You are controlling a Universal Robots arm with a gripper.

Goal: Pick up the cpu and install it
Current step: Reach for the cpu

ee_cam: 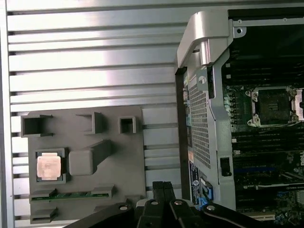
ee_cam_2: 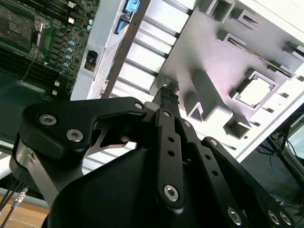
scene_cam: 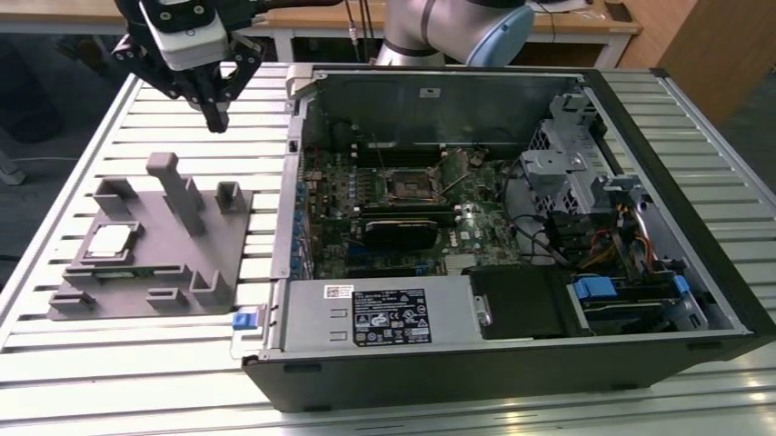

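The cpu (scene_cam: 109, 240) is a pale silvery square lying flat in a recess of the grey fixture (scene_cam: 145, 295) at the exterior view's left. It also shows in both wrist views, cpu (ee_cam: 49, 166) and cpu (ee_cam_2: 255, 92). My gripper (scene_cam: 216, 120) hangs high above the slatted table, beyond the fixture's far edge and well apart from the cpu. Its black fingers (ee_cam: 163, 188) are pressed together, shut with nothing between them. The dark socket (scene_cam: 406, 186) with its metal frame sits on the motherboard inside the open computer case, socket (ee_cam: 273, 105).
The open computer case (scene_cam: 510, 363) fills the exterior view's right, with drive bays and cables (scene_cam: 606, 227) inside. Tall grey posts (scene_cam: 182, 191) rise from the fixture. A green memory stick (ee_cam: 71, 194) lies in a fixture slot. The slatted table (scene_cam: 122, 381) surrounds both.
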